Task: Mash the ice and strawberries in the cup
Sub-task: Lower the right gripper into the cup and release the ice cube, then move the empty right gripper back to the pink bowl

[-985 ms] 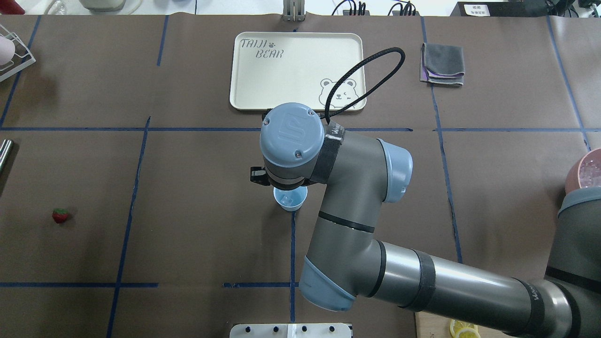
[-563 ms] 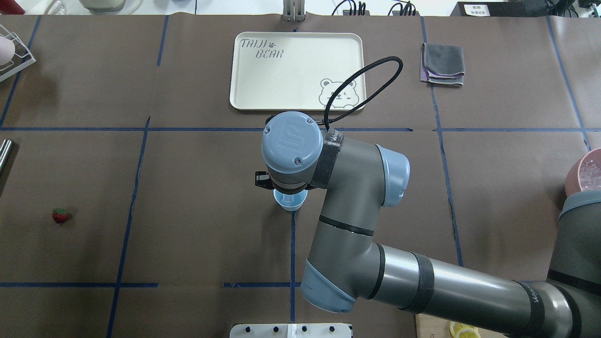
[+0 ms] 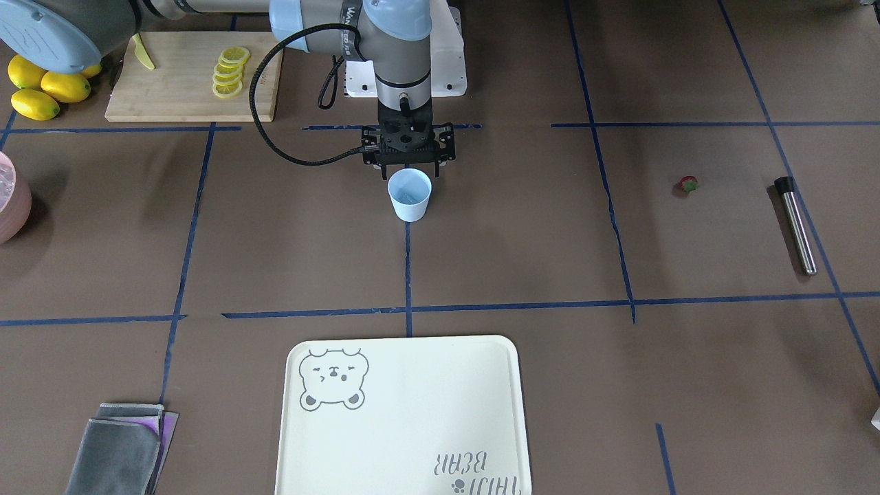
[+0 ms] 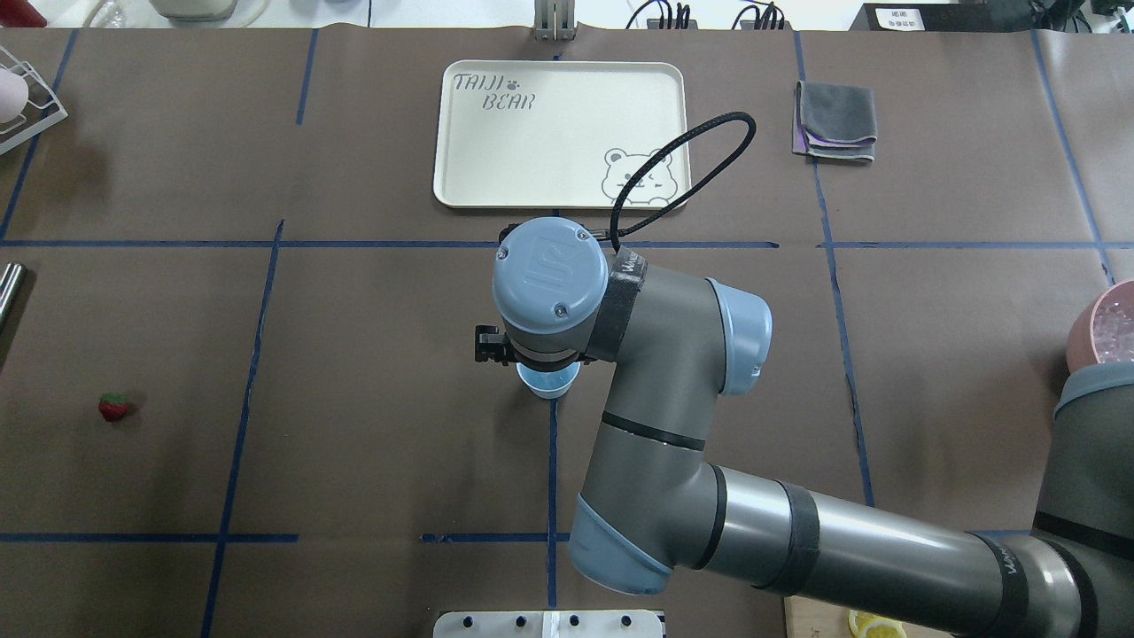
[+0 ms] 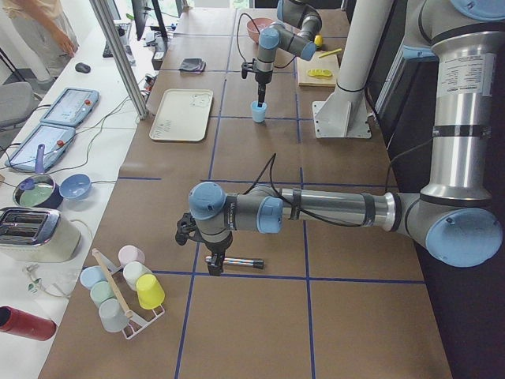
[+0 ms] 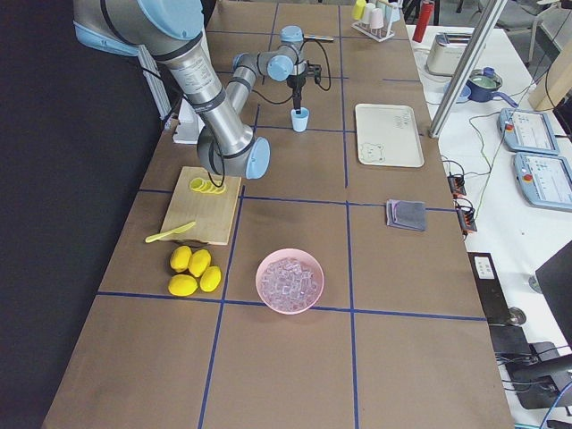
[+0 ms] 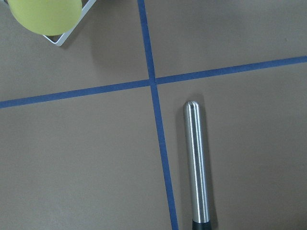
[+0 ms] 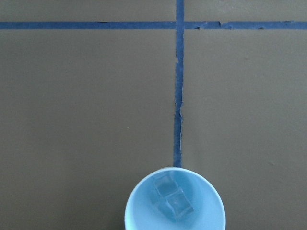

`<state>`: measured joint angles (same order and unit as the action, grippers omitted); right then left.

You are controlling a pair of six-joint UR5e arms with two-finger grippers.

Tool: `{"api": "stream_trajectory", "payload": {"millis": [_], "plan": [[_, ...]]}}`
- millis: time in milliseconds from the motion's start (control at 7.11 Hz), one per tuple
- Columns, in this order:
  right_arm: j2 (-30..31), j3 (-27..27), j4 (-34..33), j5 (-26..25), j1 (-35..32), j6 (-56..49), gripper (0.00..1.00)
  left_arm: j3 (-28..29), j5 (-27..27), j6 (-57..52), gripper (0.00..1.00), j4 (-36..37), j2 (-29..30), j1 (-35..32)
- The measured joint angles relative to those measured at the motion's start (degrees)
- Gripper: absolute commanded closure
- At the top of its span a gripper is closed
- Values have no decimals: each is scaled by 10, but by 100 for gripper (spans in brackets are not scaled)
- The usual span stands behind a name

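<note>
We see the right gripper [image 3: 410,170], its fingers spread, just above the blue cup [image 3: 410,199] holding two ice cubes [image 8: 176,206], the strawberry [image 4: 113,407] lying well apart, a tray [image 4: 567,142] lettered "TAIJI BEAR", and the left gripper [image 5: 214,260] over a steel rod [image 7: 196,163], open and empty.

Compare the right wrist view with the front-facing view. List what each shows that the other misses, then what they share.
Only the right wrist view: two ice cubes lying at the bottom of the cup, seen distinctly from straight above.
Only the front-facing view: the right gripper, open, hanging over the cup; the strawberry and the metal rod, lying well apart from the cup; the tray; the lemon slices on the cutting board; the whole lemons.
Both: the cup, standing upright on a blue tape line.
</note>
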<state>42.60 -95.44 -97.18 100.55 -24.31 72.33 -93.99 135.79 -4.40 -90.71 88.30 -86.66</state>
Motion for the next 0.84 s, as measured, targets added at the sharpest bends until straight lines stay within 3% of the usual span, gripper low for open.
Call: {"api": "stream_trajectory", "payload": {"millis": [281, 844], "plan": [[22, -15, 0, 36, -49, -50, 1, 1, 0, 1, 0, 0, 0, 0], [134, -48, 2, 193, -256, -301, 1, -4, 3, 8, 0, 6, 0, -21]]}}
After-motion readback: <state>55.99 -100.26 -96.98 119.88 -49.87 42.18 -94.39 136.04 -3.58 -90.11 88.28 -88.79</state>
